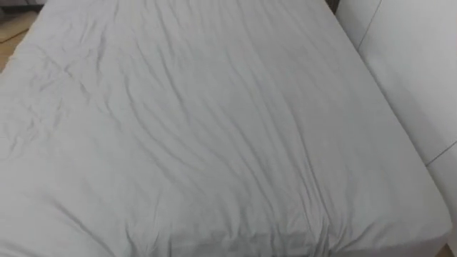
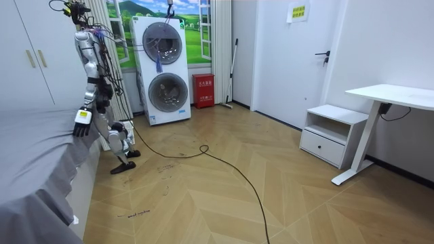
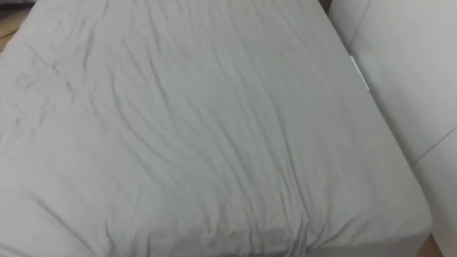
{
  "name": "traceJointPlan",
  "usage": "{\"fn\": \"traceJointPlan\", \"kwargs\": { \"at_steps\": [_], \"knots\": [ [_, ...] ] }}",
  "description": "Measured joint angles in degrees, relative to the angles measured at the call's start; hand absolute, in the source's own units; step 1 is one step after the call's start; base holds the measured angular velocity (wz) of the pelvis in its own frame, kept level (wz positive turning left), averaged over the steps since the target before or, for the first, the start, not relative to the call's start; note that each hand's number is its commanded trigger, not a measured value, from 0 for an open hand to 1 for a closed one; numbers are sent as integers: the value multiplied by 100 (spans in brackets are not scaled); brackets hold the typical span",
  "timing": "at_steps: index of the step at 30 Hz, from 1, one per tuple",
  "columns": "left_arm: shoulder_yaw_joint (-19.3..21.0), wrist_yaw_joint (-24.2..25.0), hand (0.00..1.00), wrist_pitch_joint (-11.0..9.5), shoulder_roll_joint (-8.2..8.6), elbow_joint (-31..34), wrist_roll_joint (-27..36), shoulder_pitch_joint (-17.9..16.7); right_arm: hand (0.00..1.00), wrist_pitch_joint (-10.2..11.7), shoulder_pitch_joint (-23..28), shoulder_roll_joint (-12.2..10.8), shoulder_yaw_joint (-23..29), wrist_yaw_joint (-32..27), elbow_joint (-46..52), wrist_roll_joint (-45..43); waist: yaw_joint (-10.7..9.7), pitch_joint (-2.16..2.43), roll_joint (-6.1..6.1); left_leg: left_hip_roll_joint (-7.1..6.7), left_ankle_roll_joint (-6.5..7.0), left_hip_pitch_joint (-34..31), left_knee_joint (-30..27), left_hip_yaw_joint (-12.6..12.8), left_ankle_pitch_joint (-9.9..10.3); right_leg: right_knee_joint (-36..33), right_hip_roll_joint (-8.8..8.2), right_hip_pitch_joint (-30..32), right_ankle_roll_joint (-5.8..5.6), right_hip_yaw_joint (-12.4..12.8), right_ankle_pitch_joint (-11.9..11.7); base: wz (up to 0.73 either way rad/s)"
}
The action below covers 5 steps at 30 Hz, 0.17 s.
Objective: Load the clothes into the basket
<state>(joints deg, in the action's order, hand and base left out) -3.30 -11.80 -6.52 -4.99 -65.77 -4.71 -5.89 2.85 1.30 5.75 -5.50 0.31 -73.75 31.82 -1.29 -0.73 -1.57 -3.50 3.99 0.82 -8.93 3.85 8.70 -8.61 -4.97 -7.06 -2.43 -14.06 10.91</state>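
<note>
I cannot tell where the clothes lie, the bed point(image 2: 34, 156) being all creased grey sheet point(image 1: 214, 128), but light, limp cloth wants pinching at a bunched fold; what is probably my left hand point(image 2: 82, 122) hangs beside it, spread open.

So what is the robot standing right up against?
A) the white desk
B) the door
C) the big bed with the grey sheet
C: in the room view the robot stands at the edge of the bed, and its eye views look straight down on the grey sheet. The desk and the door are across the room from it.
</note>
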Motion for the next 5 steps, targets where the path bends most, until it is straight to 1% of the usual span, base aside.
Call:
{"fn": "traceJointPlan", "kwargs": {
  "at_steps": [2, 5],
  "knots": [
    [9, -24, 0, 1, -12, 35, 0, -21, 0, -50, 3, -8, 0, 19, -5, -16, 4, -15, -34, -7, 0, 25, -1, -7, 0, 0, -1, -23, 0, -4, 0, 2],
    [16, -56, 0, 1, -13, 60, -65, -40, 0, -50, 21, -9, -4, 16, -5, -5, 16, -13, -56, -3, 3, 69, 3, -12, 2, 0, -1, -39, 0, 21, 0, 0]
  ]
}}
